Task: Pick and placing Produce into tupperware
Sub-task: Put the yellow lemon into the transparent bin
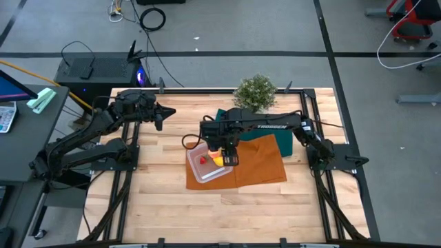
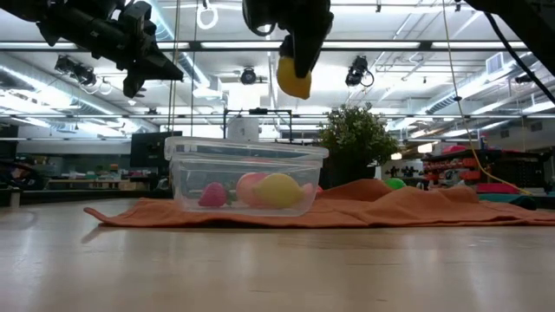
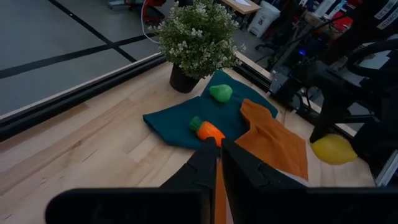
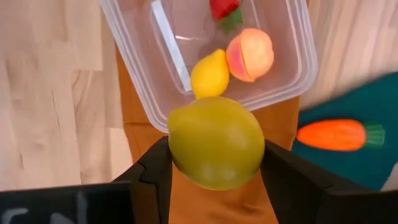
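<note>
Right arm: white lettering on its upper link reads "TROSSEN" in the high view.

Right end effector [image 4: 214, 163]: raised in the air above the near edge of the tupperware [image 4: 292, 78], its two fingers closed against the sides of a yellow lemon [image 4: 216, 142]. In the low view the held lemon [image 2: 293, 76] hangs well clear of the container rim; its long axis cannot be told.

Tupperware [image 2: 247, 154]: clear, square, upright, resting on the orange cloth [image 1: 265, 164] near the middle of the table [image 1: 158, 207]. Contents, seen in the right wrist view: second lemon [image 4: 209, 73], long axis running roughly toward the container's centre; peach-red round fruit [image 4: 250, 54] just beside it, touching or nearly so; small red piece [image 4: 224, 8] with a green tip, farther in.

Carrot [image 4: 333, 134]: orange, green top, lying on the dark green cloth [image 3: 180, 121] outside the container, long axis along the cloth, leafy end pointing away from the tupperware.

Green fruit [image 3: 220, 93]: on the same green cloth, near the potted plant [image 3: 198, 38].

Left end effector [image 3: 219, 152]: held in the air over the table's left side, well apart from the container, fingers nearly together and holding nothing.
</note>
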